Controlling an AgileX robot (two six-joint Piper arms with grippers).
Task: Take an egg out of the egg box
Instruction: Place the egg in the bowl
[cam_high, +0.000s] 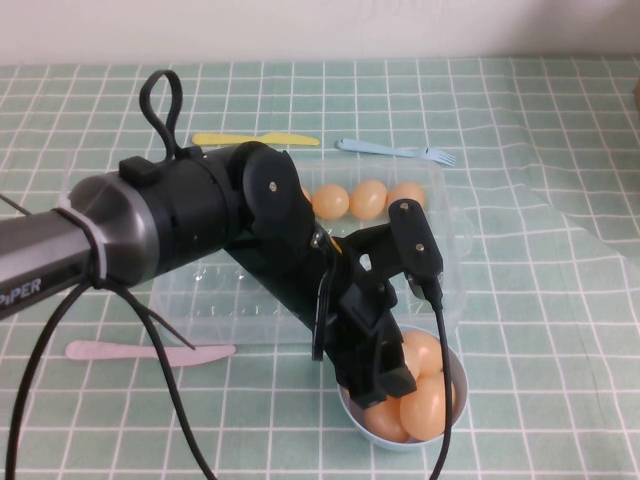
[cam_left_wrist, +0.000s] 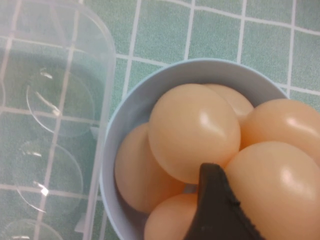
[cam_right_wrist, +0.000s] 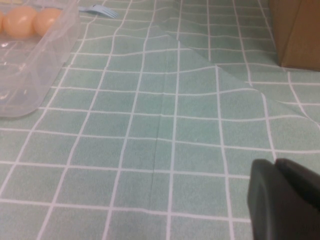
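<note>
The clear egg box (cam_high: 200, 290) lies in the middle of the table, with at least four tan-orange eggs (cam_high: 368, 198) in its far row. My left gripper (cam_high: 402, 388) reaches down into the light-blue bowl (cam_high: 398, 441) in front of the box. It is shut on an egg (cam_left_wrist: 280, 190), held among several other eggs in the bowl (cam_left_wrist: 125, 125). One black finger (cam_left_wrist: 215, 210) presses that egg's side; the other finger is out of view. My right gripper (cam_right_wrist: 276, 165) is shut and empty, over bare cloth to the right of the box (cam_right_wrist: 30, 65).
A yellow knife (cam_high: 255, 139) and a blue fork (cam_high: 395, 150) lie behind the box. A pink knife (cam_high: 150, 351) lies in front of it at the left. A brown box (cam_right_wrist: 297, 30) stands far right. The cloth has a raised fold (cam_right_wrist: 220, 70).
</note>
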